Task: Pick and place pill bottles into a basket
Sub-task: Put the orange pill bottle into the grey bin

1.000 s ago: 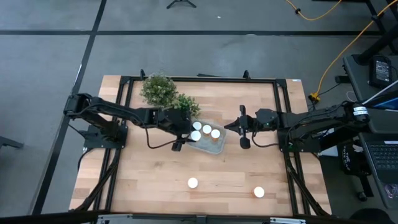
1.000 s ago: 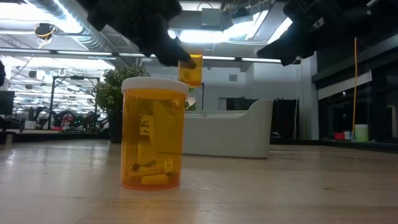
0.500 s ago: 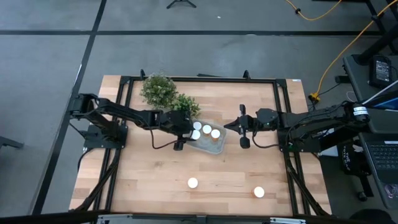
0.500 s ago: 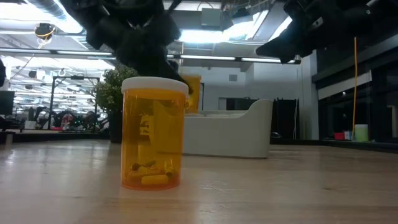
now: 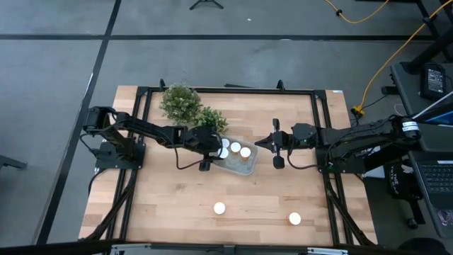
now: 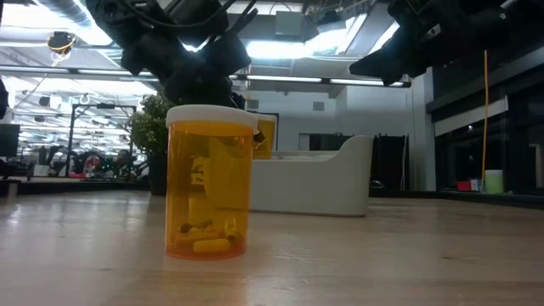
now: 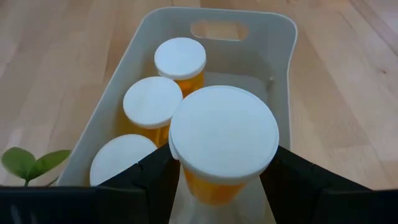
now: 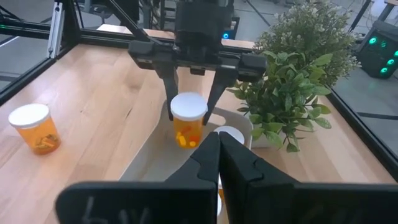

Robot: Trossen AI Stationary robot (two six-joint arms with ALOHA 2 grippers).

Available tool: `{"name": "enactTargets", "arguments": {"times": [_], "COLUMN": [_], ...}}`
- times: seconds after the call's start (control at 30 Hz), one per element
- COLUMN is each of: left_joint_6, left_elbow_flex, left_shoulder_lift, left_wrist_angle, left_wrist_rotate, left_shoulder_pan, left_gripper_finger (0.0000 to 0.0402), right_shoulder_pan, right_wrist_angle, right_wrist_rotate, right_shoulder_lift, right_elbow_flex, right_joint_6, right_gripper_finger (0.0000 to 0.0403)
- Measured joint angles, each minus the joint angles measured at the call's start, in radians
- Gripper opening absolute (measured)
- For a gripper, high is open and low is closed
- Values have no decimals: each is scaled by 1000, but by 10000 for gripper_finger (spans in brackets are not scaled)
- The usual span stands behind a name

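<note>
wooden table (image 5: 170,195) with basket (image 5: 241,167), two plants (image 5: 181,100), six bottles (image 5: 219,208)

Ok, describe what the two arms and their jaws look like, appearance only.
Both arms are matte black, jointed link chains with thin black cables looping alongside. The left gripper has a boxy black body ending in two slim, tapering black fingers. The right gripper matches it, with slim, tapering black jaws. Some markings show.

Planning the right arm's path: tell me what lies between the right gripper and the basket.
Nothing separates the right gripper from the basket in the high view.
</note>
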Motion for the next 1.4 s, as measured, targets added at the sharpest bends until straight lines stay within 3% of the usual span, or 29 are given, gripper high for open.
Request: {"name": "enactTargets", "arguments": {"times": [0.93, 1.4], "left_joint_6": [-41, -26], "left_elbow_flex": [35, 48], "left_shoulder_lift": [3, 8], "left_wrist_angle": [-53, -83], "left_wrist_rotate": [0, -48], "left_shoulder_pan": [0, 0], "left_gripper_finger": [200, 200], "right_shoulder_pan": [0, 0], "right_wrist_angle": [1, 2], "right_wrist_rotate": [-1, -1], "right_shoulder_lift": [0, 0], "right_elbow_flex": [0, 0], "right_joint_6": [0, 0], "right_gripper_finger": [10, 10]}}
